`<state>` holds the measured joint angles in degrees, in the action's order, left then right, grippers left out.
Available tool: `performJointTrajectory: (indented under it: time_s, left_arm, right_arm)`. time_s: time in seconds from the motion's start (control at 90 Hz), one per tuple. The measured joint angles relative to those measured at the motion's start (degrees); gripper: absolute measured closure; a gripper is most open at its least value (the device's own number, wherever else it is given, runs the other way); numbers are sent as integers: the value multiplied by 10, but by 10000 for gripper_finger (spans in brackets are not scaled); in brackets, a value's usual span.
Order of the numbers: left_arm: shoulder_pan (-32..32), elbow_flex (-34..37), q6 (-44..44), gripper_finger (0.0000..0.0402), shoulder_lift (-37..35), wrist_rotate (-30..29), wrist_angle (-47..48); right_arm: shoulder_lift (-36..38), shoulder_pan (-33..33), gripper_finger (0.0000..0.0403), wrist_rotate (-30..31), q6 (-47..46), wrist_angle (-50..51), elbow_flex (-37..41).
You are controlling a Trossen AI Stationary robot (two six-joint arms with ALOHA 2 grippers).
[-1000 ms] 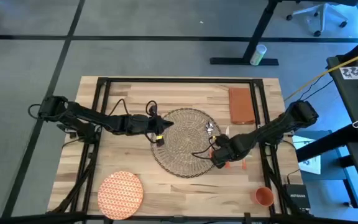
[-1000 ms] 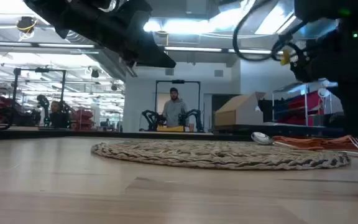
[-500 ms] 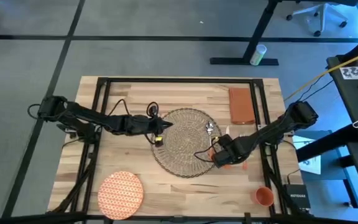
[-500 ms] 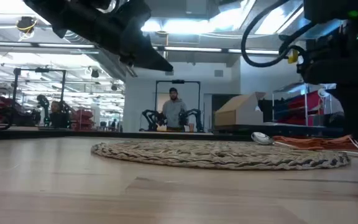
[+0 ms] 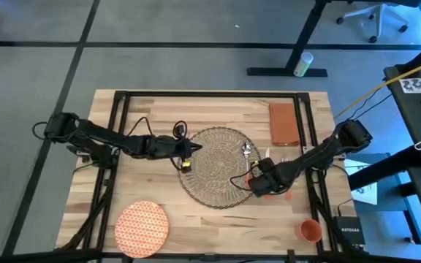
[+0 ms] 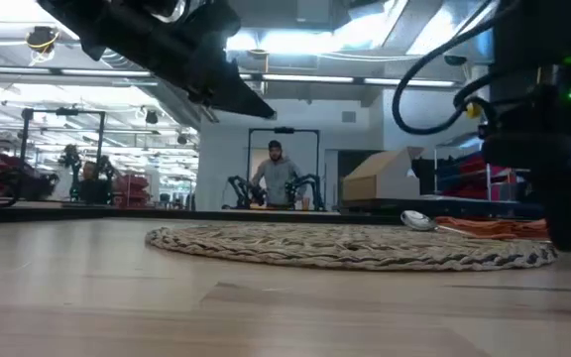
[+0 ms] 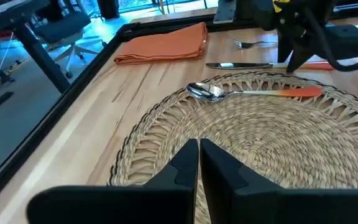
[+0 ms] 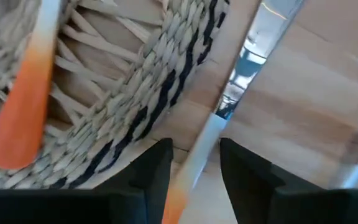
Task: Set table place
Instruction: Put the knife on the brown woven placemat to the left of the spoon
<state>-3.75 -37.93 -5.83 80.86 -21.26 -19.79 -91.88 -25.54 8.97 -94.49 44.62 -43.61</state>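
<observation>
round woven mat (image 5: 218, 166) on plank table (image 5: 152, 117), right gripper (image 8: 194, 167) fingers apart straddling smooth knife (image 8: 229, 106), left gripper (image 7: 199, 163) fingers together

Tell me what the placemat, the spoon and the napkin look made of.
Placemat: woven straw or similar natural fibre, matte beige, with a looped open-weave rim and dark strands. Spoon: shiny metal bowl that mirrors light; the orange handle looks like plastic or a coating, hard to say. Napkin: soft folded cloth, rust-orange, matte, with layered edges.
</observation>
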Motion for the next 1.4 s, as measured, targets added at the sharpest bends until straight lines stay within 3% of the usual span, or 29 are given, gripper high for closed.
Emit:
performJointTrajectory:
  time_s: [0.111,0.289,0.522,0.8,1.089,1.244,1.4]
  left_arm:
    - [0,0,-4,402,0,0,1]
    - [0,0,-5,402,0,0,12]
    - [0,0,-5,402,0,0,13]
    - [-3,0,-4,402,0,0,14]
    - [-8,0,-6,402,0,0,14]
    - [-8,0,-6,402,0,0,14]
    - [-8,0,-6,402,0,0,15]
  right_arm:
    - [0,0,303,0,-4,-10,7]
    - [1,0,390,10,-3,2,14]
    - [-1,-1,400,25,-1,31,15]
    - [-5,-5,401,45,3,116,-56]
    - [-4,-19,402,74,7,105,-81]
    - [-3,-19,394,9,20,59,-76]
    - [-3,-19,351,-12,33,30,-72]
